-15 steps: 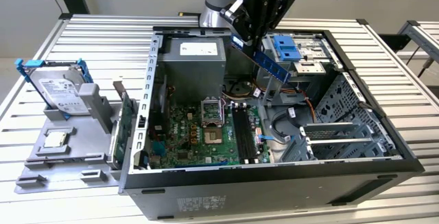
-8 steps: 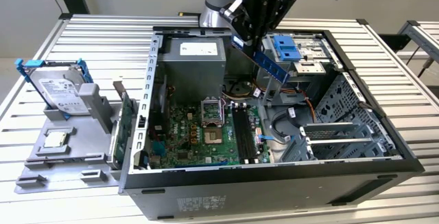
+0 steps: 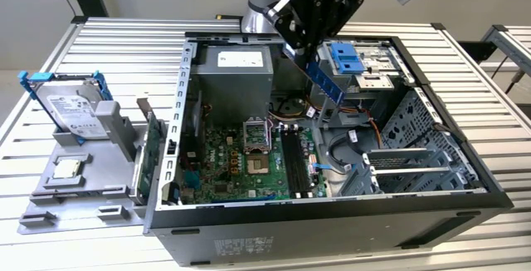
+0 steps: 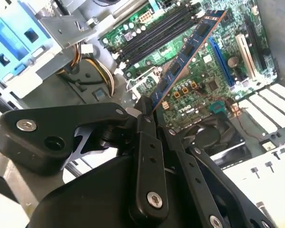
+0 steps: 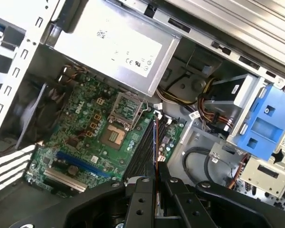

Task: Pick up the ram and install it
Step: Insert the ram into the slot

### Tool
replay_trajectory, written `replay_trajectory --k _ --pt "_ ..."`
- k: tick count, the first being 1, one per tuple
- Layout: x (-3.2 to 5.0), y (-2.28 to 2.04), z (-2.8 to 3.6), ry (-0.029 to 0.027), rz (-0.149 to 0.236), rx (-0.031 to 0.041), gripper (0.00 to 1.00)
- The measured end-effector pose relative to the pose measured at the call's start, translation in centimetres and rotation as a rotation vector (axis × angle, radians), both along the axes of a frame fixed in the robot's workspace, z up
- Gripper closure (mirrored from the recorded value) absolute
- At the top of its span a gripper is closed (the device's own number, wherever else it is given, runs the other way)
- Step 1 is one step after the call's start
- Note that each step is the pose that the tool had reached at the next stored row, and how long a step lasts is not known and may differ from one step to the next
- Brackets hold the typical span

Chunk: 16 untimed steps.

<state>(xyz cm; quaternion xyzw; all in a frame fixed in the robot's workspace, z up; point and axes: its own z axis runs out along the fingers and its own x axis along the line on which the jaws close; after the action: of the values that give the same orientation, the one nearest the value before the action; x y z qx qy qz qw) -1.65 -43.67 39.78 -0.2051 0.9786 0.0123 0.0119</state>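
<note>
Gripper (image 3: 305, 56) clamped on one end of the ram (image 3: 326, 84); the stick hangs tilted in the air inside the open PC case (image 3: 332, 212), free end pointing down toward the motherboard (image 3: 240, 159). It's clear of the black memory slots (image 3: 295, 159) by the CPU socket (image 3: 255, 135), and in the first wrist view it sits edge-on, roughly in line with them. Hard drive (image 3: 74, 112) in its blue bracket is on the surface (image 3: 124, 41), at the exterior view's left of the case.

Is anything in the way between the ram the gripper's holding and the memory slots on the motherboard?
Nothing visible. The gripper holds the ram above the open case, and the black memory slots beside the processor socket lie bare below it. Loose cables run beside the slots, not across them.
</note>
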Motion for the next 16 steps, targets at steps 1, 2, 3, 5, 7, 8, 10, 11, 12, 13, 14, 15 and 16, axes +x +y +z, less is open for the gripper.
replay_trajectory --k 1,2,3,5,7,8,10,11,12,13,14,15,16 --pt "0.0 0.0 0.0 0.0 -0.016 0.0 1.0" --pt "0.0 0.0 -0.01 0.0 -0.033 0.0 1.0" --pt "0.0 0.0 -0.01 0.0 -0.05 0.0 1.0" --pt "0.0 0.0 -0.02 0.0 -0.084 0.0 1.0" --pt "0.0 0.0 -0.04 0.0 -0.119 0.0 1.0" --pt "0.0 0.0 -0.04 0.0 -0.136 -0.0001 1.0" --pt "0.0 0.0 -0.06 0.0 -0.165 -0.0002 1.0" --pt "0.0 0.0 -0.08 0.0 -0.179 -0.0003 1.0" --pt "0.0 0.0 -0.09 0.0 -0.192 -0.0005 1.0" --pt "0.0 0.0 -0.11 -0.0001 -0.206 -0.0007 1.0" --pt "0.0 0.0 -0.12 -0.0001 -0.22 -0.0009 1.0" --pt "0.0 0.0 -0.14 -0.0001 -0.233 -0.0011 1.0" --pt "0.0 0.0 -0.15 -0.0001 -0.245 -0.0013 1.0"
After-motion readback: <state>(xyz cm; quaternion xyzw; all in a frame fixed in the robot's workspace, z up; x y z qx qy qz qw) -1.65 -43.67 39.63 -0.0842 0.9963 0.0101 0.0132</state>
